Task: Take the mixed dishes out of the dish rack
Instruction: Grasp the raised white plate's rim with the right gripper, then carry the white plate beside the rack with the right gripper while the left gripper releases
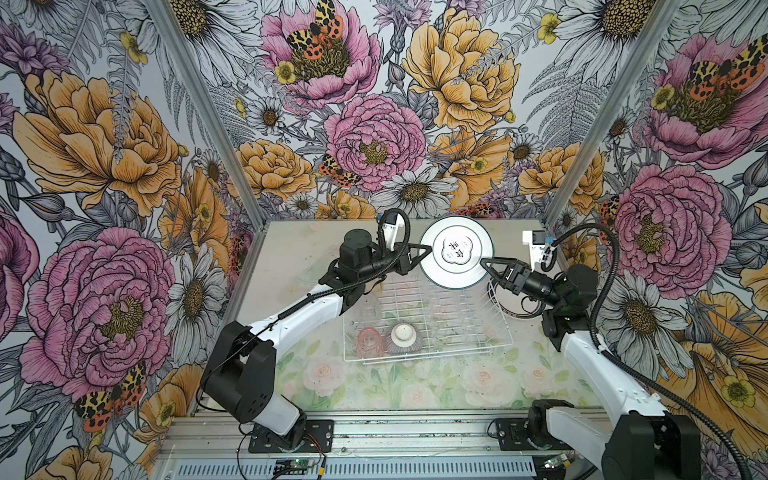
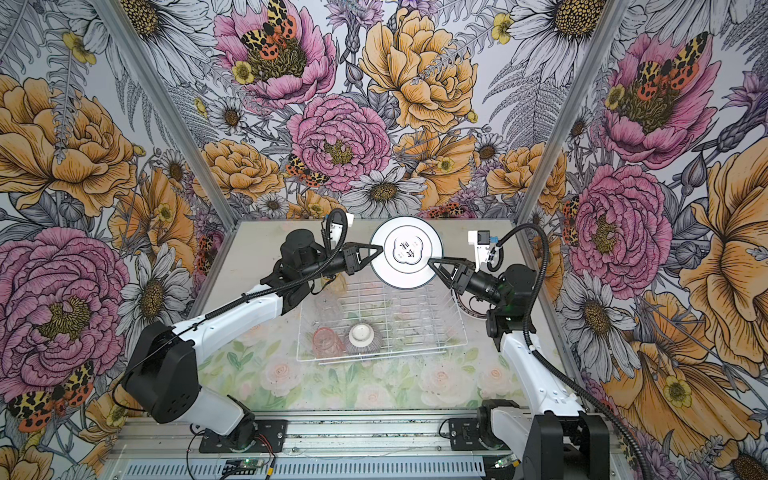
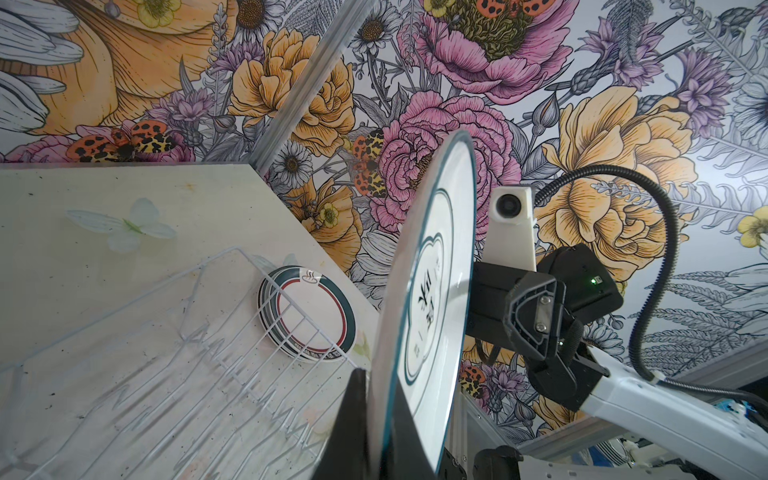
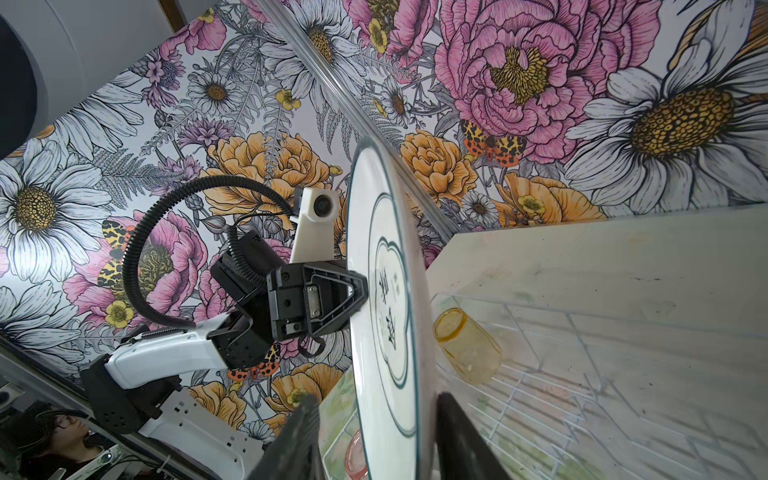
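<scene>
Floral-walled booth, rose-print table [image 1: 415, 390]. White plate [image 1: 456, 253] is hanging in the air above the far edge of the dish rack [image 1: 440, 309]; left gripper [image 1: 426, 250] is pinching its left rim tight, right gripper [image 1: 486, 264] is straddling its near-right rim with jaws apart, a gap showing on one side. In the rack's near-left corner, pink tumbler [image 1: 370, 343] and upturned striped bowl [image 1: 403, 337] are sitting side by side. On the table just right of the rack, stacked plates [image 3: 307, 316] are lying.

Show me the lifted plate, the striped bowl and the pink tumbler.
lifted plate [image 1: 456, 252], in a top view, on its printed centre.
striped bowl [image 1: 403, 333], in a top view, on its white upturned foot.
pink tumbler [image 1: 370, 343], in a top view, on its see-through body.
</scene>
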`<state>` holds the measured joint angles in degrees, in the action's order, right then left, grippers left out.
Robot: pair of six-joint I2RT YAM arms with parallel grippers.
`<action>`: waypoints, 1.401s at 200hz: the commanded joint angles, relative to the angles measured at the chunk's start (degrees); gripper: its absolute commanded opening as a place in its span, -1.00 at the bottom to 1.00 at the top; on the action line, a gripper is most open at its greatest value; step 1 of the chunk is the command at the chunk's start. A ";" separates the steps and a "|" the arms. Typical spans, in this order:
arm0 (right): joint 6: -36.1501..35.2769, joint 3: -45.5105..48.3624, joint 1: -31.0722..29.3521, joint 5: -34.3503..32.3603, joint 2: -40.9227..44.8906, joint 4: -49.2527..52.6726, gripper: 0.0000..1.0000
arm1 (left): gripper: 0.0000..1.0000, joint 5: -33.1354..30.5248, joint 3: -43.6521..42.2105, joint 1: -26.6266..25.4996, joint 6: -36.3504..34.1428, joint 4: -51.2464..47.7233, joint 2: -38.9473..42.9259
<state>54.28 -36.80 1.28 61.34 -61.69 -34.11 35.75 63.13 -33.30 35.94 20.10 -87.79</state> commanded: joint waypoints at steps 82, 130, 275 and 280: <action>0.21 -1.70 -2.32 -2.95 -3.00 -3.31 -1.00 | -1.00 4.26 4.07 -2.21 4.63 8.86 -5.40; -3.17 -3.33 -2.18 -6.14 -0.79 2.80 -1.00 | -0.75 3.35 3.46 -2.20 2.87 6.43 -4.78; -16.83 -7.30 30.89 -24.15 2.00 44.02 -1.00 | -0.19 -27.15 -6.95 7.17 -24.01 -41.43 22.10; -16.98 -6.87 31.66 -24.18 1.18 44.05 -1.00 | -0.19 -27.02 -7.45 8.00 -24.04 -41.77 22.92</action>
<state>39.77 -44.99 29.58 39.79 -58.08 7.64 14.26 57.67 -28.14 15.16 -14.44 -68.73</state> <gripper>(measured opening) 0.110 0.402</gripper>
